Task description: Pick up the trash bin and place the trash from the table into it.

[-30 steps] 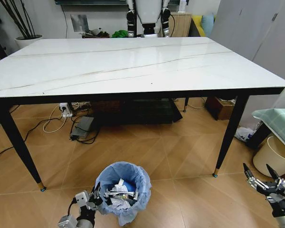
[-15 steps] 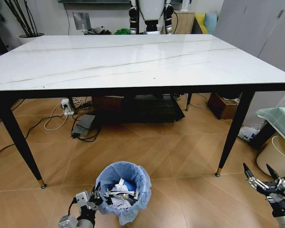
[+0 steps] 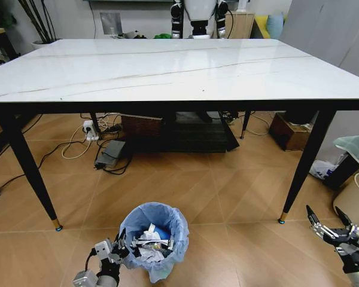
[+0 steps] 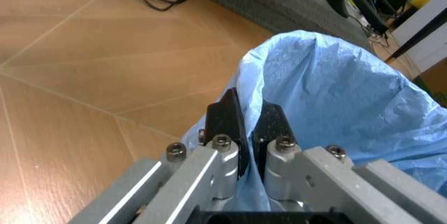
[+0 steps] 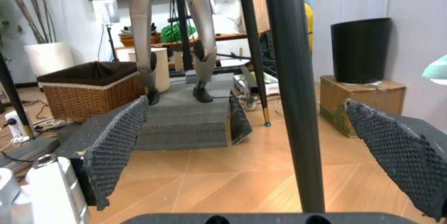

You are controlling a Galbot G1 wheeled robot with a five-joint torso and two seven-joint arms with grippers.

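Observation:
The trash bin (image 3: 154, 239) with its light-blue bag sits low in front of me, over the wooden floor. Inside it lies trash (image 3: 151, 242): crumpled white paper, a dark wrapper and something blue. My left gripper (image 3: 123, 247) is shut on the bag-lined rim at the bin's left side; the left wrist view shows its black fingers (image 4: 227, 122) pinching the blue plastic (image 4: 328, 93). My right gripper (image 3: 326, 224) hangs open at the lower right, near the floor, with nothing between its fingers (image 5: 112, 145). The marble-look table (image 3: 167, 69) stretches ahead, its top bare.
Slim black table legs (image 3: 302, 173) stand left and right. Under the table are cables, a power strip (image 3: 91, 127), a wicker basket (image 3: 142, 125) and a dark platform (image 3: 197, 134). A round pale tub (image 3: 356, 206) is at the far right. Another robot stands behind the table.
The whole head view has shifted: the table now sits higher and more of the floor beneath it shows, so the camera moved. Bin and both grippers hold the same places in the picture.

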